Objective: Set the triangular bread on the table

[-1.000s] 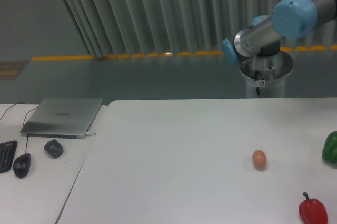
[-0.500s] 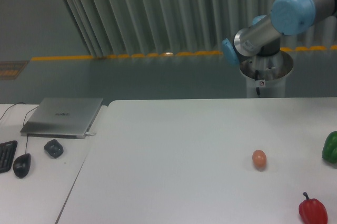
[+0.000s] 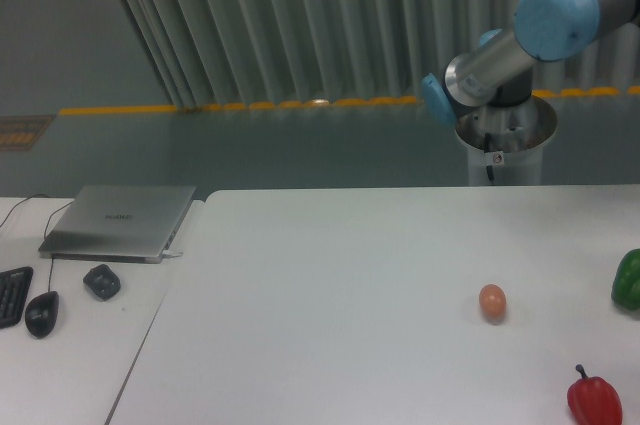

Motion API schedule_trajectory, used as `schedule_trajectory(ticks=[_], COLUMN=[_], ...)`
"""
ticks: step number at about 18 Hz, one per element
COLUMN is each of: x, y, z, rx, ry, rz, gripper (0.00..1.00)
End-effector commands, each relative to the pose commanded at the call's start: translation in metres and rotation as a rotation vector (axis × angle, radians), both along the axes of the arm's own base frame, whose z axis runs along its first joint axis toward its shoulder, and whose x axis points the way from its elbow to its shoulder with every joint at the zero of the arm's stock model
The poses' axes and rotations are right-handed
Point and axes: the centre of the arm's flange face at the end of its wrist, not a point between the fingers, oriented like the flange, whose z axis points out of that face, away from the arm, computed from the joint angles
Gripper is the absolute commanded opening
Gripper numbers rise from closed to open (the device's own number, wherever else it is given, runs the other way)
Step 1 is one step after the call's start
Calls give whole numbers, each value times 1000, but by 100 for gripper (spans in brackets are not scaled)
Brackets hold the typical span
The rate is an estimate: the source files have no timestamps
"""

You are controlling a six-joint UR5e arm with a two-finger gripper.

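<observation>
Camera view: the grey-and-blue robot arm (image 3: 540, 40) has been raised slightly, the gripper and triangular bread remain out of frame, so the large white table (image 3: 350, 285) receives nothing yet.

the table (image 3: 330, 285) has a smooth white top with a dull, matt look. the egg (image 3: 492, 302) on it is brown and matt-shelled. the red pepper (image 3: 594, 400) and the green pepper (image 3: 628, 280) both have glossy, waxy skins. the arm (image 3: 530, 40) shows brushed silvery metal tubing with smooth light-blue plastic caps. the laptop (image 3: 120, 221) lid looks like matt grey metal. the mouse (image 3: 41, 313) is dark plastic with a slight sheen. the wall behind (image 3: 300, 25) looks like ribbed, corrugated sheet.
</observation>
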Motion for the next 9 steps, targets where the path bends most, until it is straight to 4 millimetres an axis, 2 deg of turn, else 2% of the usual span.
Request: schedule_trajectory(ticks=[5,9], x=[22,50], y=[-11,-12], z=[41,66], rx=[25,39], ry=[4,-53], rz=[20,22], gripper=[25,25])
